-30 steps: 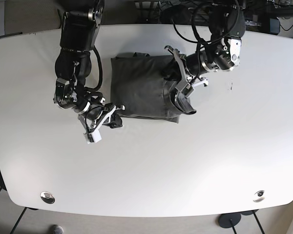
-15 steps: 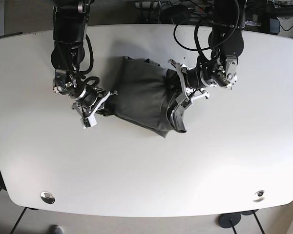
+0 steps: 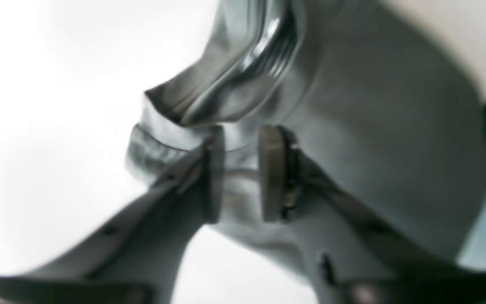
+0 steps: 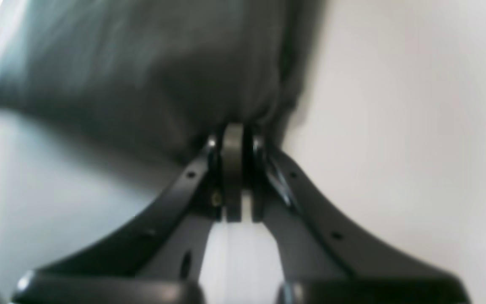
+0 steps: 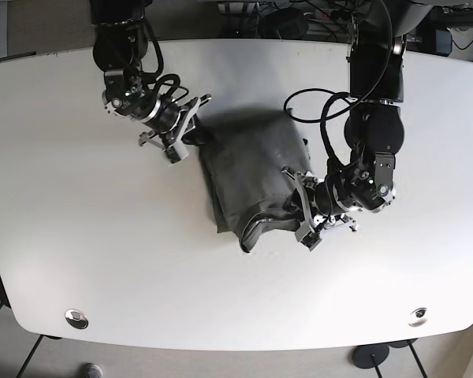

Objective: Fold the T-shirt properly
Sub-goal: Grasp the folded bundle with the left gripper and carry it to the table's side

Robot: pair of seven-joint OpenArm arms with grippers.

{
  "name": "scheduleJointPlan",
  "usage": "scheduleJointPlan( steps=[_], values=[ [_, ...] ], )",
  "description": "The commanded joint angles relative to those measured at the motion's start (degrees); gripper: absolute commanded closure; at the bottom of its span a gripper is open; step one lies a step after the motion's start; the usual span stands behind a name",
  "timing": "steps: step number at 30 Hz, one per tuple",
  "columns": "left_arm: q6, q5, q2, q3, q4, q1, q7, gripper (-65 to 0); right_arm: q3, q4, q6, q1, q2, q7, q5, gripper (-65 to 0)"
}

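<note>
The dark grey T-shirt (image 5: 248, 165) lies folded into a compact bundle in the middle of the white table (image 5: 102, 260), with a loose fold curling at its near end. My left gripper (image 5: 296, 211) is at the bundle's near right corner. In the left wrist view the left gripper (image 3: 241, 169) is partly open at a thick fold of the T-shirt (image 3: 386, 126). My right gripper (image 5: 195, 135) holds the far left corner. In the right wrist view the right gripper (image 4: 232, 164) has its pads pressed together on the edge of the T-shirt (image 4: 141, 76).
A round metal fitting (image 5: 76, 317) is set near the table's front left corner and another (image 5: 418, 316) near the front right. Cables (image 5: 299, 20) hang behind the far edge. Both arms reach in from the far side.
The right gripper has carried its corner from near left to far left, and the left gripper has pulled its corner toward the near edge. The shirt has turned with them.
</note>
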Motion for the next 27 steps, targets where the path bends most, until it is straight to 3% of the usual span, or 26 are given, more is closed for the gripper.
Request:
scheduleJointPlan(
  steps=[1, 3, 8, 12, 15, 16, 21, 24, 27],
  values=[
    [0.26, -0.95, 0.01, -0.14, 5.86, 0.59, -0.39, -22.4, -2.91, 2.26, 0.19, 0.47, 0.02, 0.82, 0.44, -2.4],
    [0.79, -0.42, 0.27, -0.14, 9.29, 2.88, -0.39, -22.6, -4.93, 3.14, 0.19, 0.38, -0.68, 0.73, 0.44, -2.4],
    [11.16, 7.76, 5.72, 0.65, 11.75, 8.07, -5.93, -24.4, -4.75, 5.61, 0.19, 0.38, -0.68, 0.73, 0.96, -2.4],
    [19.51, 15.67, 8.1, 6.54, 11.4, 12.64, -16.21, -39.2, -0.97, 5.78, 0.19, 0.73, -0.6, 0.73, 1.05, -2.4],
    [28.57, 17.78, 9.59, 9.62, 7.36, 13.69, -22.45, -47.2, 3.25, 5.52, 0.19, 0.82, -0.86, 0.73, 1.05, -2.4],
    [32.61, 17.87, 9.59, 11.11, 4.9, 13.69, -23.68, -47.2, 4.39, 5.52, 0.19, 0.82, -0.86, 0.73, 1.05, -2.4],
    [42.37, 17.87, 9.33, 16.12, -6.0, 13.6, -32.3, -47.6, 8.08, 5.43, 0.28, 0.91, -0.86, 0.73, 1.05, -2.4],
    [42.19, 17.52, 6.87, 17.26, -12.86, 13.34, -33.62, -47.1, 8.08, 5.52, 0.28, 0.91, -0.86, 0.73, 1.05, -2.4],
    [31.64, 17.43, 0.45, 13.4, -12.51, 13.69, -33.0, -47.1, 8.08, 5.61, 0.28, 0.91, -0.86, 0.73, 1.05, -2.4]
  ],
)
